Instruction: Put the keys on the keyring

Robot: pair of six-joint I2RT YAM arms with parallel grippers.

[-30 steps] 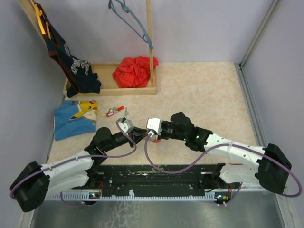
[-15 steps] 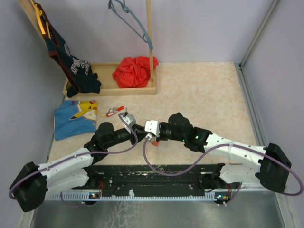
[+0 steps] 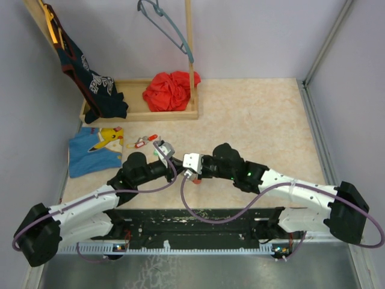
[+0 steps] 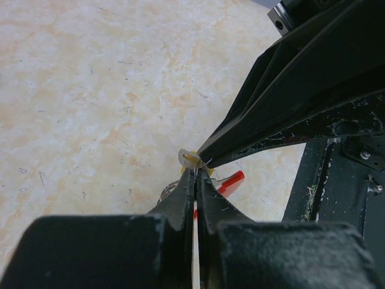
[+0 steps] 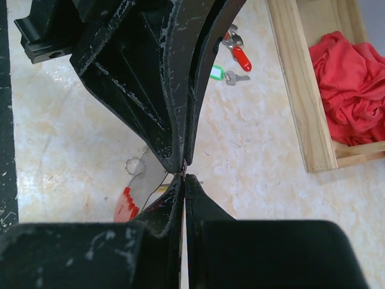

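left arm has barely shifted since a second ago, like the right arm. left gripper (image 4: 195,175) and right gripper (image 5: 183,179) meet tip to tip, low over the table (image 3: 258,120). the left jaws are pressed together with only a hairline slit between them. the right jaws are together too. a small yellow and silver tag (image 4: 187,158) sits right where the two sets of tips touch, and which pair actually pinches it, i cannot tell.

the keyring (image 5: 127,205) hangs in the air just under that meeting point: a red tab with a thin wire ring beside it. from above, its red peeks out below the right wrist.

the keys (image 5: 231,63) lie apart from the action: one red-headed, one with a green tag, close together on the table. from overhead they sit between the left gripper and a wooden tray (image 3: 180,115). a blue cloth (image 3: 90,158) lies just to their left. a red cloth (image 3: 170,90) is bunched in the tray.
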